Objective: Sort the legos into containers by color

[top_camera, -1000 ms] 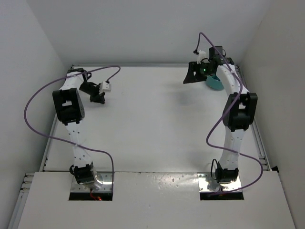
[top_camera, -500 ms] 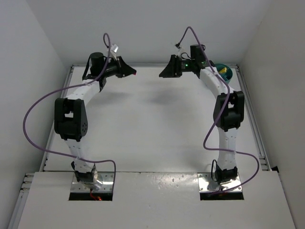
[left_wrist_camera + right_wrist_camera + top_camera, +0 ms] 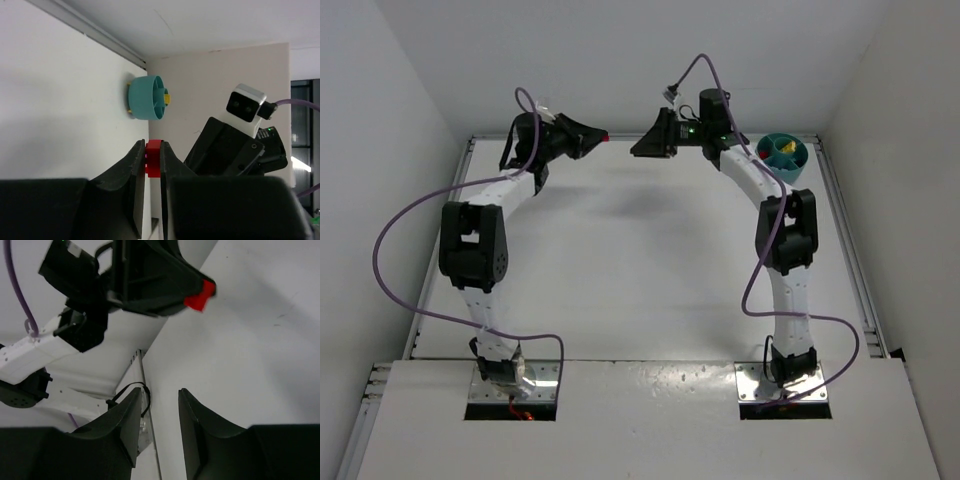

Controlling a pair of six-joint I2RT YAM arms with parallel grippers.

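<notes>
Red lego (image 3: 153, 160) pinched in left gripper (image 3: 153, 146); right gripper (image 3: 159, 392) gapes empty opposite, teal tub (image 3: 144, 98) beyond.

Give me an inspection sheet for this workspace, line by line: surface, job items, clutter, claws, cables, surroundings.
Surface: white table, a few faint marks.
Job's things: red brick held in the air; teal tub at the far right corner, with a yellow piece and a red piece inside.
Clutter: nothing seen.
Claws: left claw shut on the red brick, raised; right claw open, empty, facing it.
Cables: purple cables loop beside both arms.
Surroundings: white walls on three sides.
</notes>
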